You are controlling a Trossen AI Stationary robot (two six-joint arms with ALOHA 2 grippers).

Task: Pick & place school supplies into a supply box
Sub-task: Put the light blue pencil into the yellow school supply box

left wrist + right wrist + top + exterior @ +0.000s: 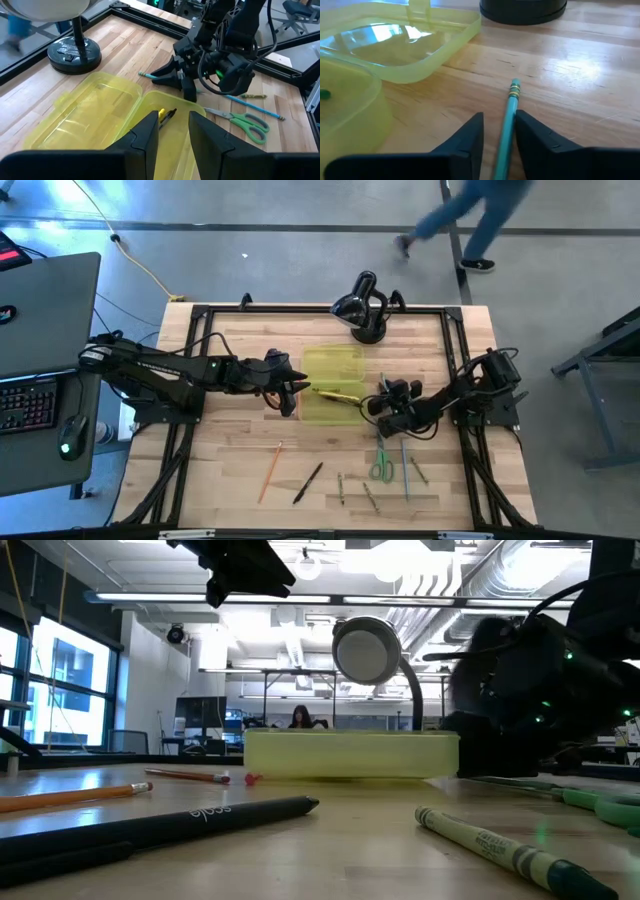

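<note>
1. The right gripper (497, 137) sits low over the wooden table (240, 480), just beside the right edge of the supply box (333, 385). Its two dark fingers (465, 135) stand apart, one on each side of a teal pencil (507, 122).
2. That teal pencil lies flat on the wood, running between the fingers, its banded eraser end pointing toward the black round base of the lamp (362, 310). Whether the pads touch the pencil cannot be told.
3. The supply box is an open translucent yellow-green case: its tray lies nearer the table's front, and its flat lid (87, 107) lies hinged back toward the lamp.
4. The left gripper (172, 130) hovers above the left edge of the tray, fingers apart and holding nothing. A yellow pen (164, 115) with a dark tip lies inside the tray, beyond those fingers.
5. Green-handled scissors (381, 465) lie on the table in front of the right gripper, with a long blue pencil (405, 470) and a short greenish crayon (418, 471) beside them.
6. Nearer the front left lie an orange pencil (270, 470) and a black pen (308, 482); two short greenish crayons (357, 492) lie near the front centre.
7. A person (470, 220) walks on the floor beyond the table.
</note>
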